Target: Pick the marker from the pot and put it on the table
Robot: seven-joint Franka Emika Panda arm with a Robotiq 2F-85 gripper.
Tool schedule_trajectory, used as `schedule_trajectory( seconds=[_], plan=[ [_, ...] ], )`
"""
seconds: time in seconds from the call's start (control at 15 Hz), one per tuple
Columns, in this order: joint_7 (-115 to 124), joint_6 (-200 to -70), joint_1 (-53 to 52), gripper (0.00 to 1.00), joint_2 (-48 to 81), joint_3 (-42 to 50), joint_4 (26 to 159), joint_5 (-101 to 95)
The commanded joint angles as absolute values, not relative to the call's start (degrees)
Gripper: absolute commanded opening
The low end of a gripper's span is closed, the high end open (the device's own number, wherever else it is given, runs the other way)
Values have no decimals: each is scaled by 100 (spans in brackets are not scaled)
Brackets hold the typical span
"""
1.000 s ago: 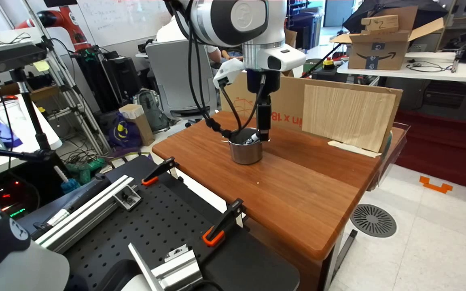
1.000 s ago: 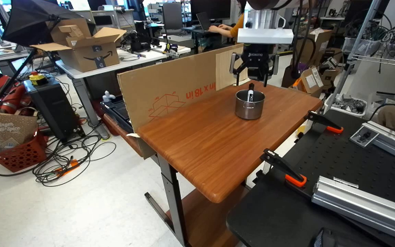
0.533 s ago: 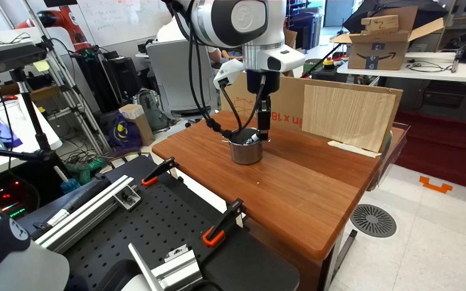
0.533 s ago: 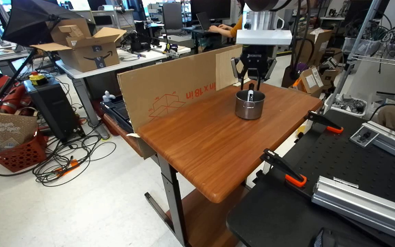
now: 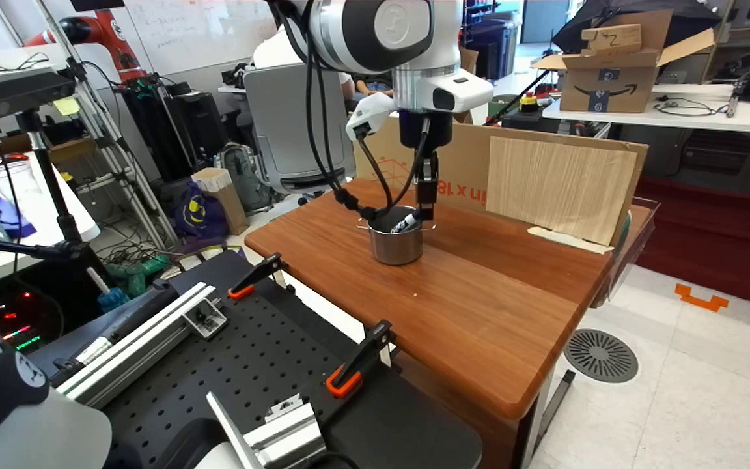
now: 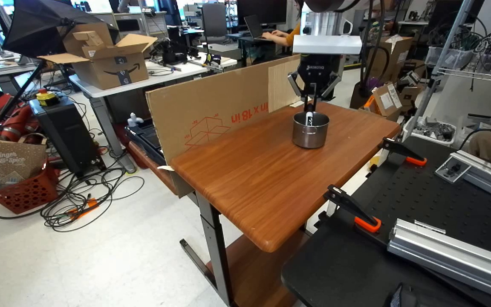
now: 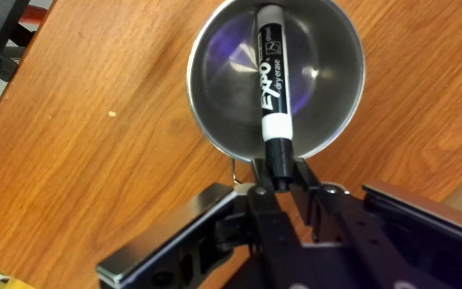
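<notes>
1. In an exterior view, free worktop (image 6: 237, 183) stretches left and near of the pot (image 6: 308, 140), leaving a low pass.
2. Along the far side, an upright cardboard panel (image 6: 224, 102) stands in the way.
3. On the right, a near clamp (image 6: 352, 207) and a far clamp (image 6: 403, 149) jut up beside the black workbench (image 6: 450, 204).
4. The pot's walls ring the marker (image 7: 273, 80); the hand (image 7: 280, 168), gripping its cap, has room upward through the mouth.
5. In an exterior view, black cables (image 5: 351, 201) hang left of the hand, crowding that side.
</notes>
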State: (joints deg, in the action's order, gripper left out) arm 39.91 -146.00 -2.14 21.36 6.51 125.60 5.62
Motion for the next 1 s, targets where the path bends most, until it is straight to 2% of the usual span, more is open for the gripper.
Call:
schedule_trajectory(
  seconds=[0.0, 0.6, 0.93],
  plan=[
    [3912, -14424, -220, 5, 2061, 694, 12499, 540],
    [2715, -13972, 217, 5, 1153, 712, 12799, 656],
    [2049, -13726, 626, 5, 1102, 879, 12664, 750]
  ],
)
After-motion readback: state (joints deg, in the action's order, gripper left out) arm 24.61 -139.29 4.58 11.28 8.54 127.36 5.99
